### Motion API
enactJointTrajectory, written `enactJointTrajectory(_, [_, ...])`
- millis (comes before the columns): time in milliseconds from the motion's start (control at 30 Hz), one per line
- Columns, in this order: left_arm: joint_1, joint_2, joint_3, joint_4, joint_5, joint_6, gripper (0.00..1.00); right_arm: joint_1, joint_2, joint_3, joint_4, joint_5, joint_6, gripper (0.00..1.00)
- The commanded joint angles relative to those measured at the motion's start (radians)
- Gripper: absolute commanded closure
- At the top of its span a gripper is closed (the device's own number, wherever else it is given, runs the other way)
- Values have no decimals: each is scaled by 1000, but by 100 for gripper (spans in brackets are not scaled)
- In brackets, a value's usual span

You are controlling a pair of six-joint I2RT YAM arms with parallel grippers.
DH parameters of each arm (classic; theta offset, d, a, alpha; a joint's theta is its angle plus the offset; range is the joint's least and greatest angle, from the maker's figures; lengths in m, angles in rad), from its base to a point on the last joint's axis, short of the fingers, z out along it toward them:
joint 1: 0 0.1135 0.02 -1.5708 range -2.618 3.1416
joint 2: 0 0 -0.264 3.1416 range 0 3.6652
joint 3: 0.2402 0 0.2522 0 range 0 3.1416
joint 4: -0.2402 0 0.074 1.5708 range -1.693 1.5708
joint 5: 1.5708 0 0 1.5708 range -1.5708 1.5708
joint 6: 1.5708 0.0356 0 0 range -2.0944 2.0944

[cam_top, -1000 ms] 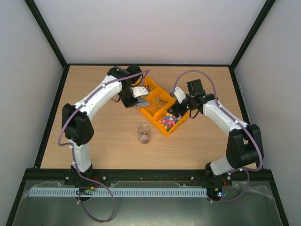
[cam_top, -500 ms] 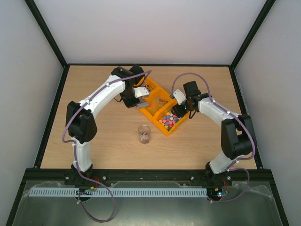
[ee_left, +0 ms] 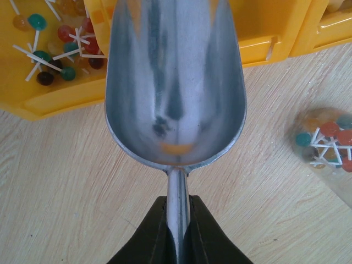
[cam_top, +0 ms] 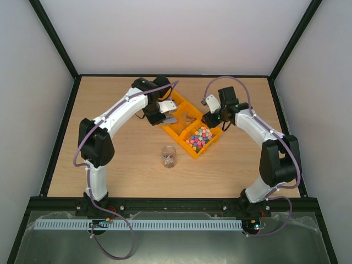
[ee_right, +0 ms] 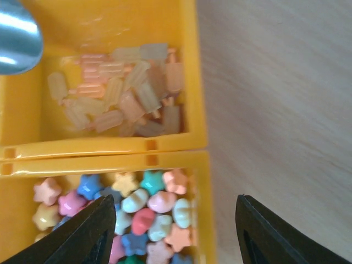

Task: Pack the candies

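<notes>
Pastel star-shaped candies [ee_right: 148,206], smooth metal scoop [ee_left: 176,82]

Orange plastic tray w/ square compartments [cam_top: 193,156] [ee_left: 275,44] [ee_right: 192,82] sits cornerwise on light wooden bench [cam_top: 121,165], approx. centre, a bit twd far edge. Silver metal scoop [cam_top: 169,119] [ee_left: 176,82] [ee_right: 16,38] is at tray's left side, bowl mouth twd tray wall. Small clear cup [cam_top: 169,157] [ee_left: 324,143] stands upright betw. tray & near edge, apart from tray.
</notes>
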Motion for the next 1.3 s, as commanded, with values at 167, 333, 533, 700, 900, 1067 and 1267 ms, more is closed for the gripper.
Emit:
enactJointTrajectory(167, [2, -67, -11, 12, 1, -13, 98, -49, 43, 31, -88, 76, -16, 35])
enactJointTrajectory(333, [0, -60, -1, 8, 25, -8, 98, -50, 94, 44, -104, 30, -14, 38])
enactJointTrajectory(533, [0, -42, -15, -12, -1, -2, 98, -41, 111, 31, -98, -21, 31, 44])
enactJointTrajectory(700, [-5, 8, 5, -46, -32, -11, 98, -5, 108, 18, -85, -27, 68, 48])
enactJointTrajectory(900, [-11, 13, 23, -40, -35, -8, 98, 35, 97, -18, -67, -17, 112, 52])
enactJointTrajectory(1067, [-9, -19, 20, -8, -14, -2, 98, 62, 99, -37, -36, 7, 172, 56])
enactJointTrajectory(1267, [-6, -40, 21, 28, 2, -8, 98, 75, 135, 2, 2, 76, 242, 66])
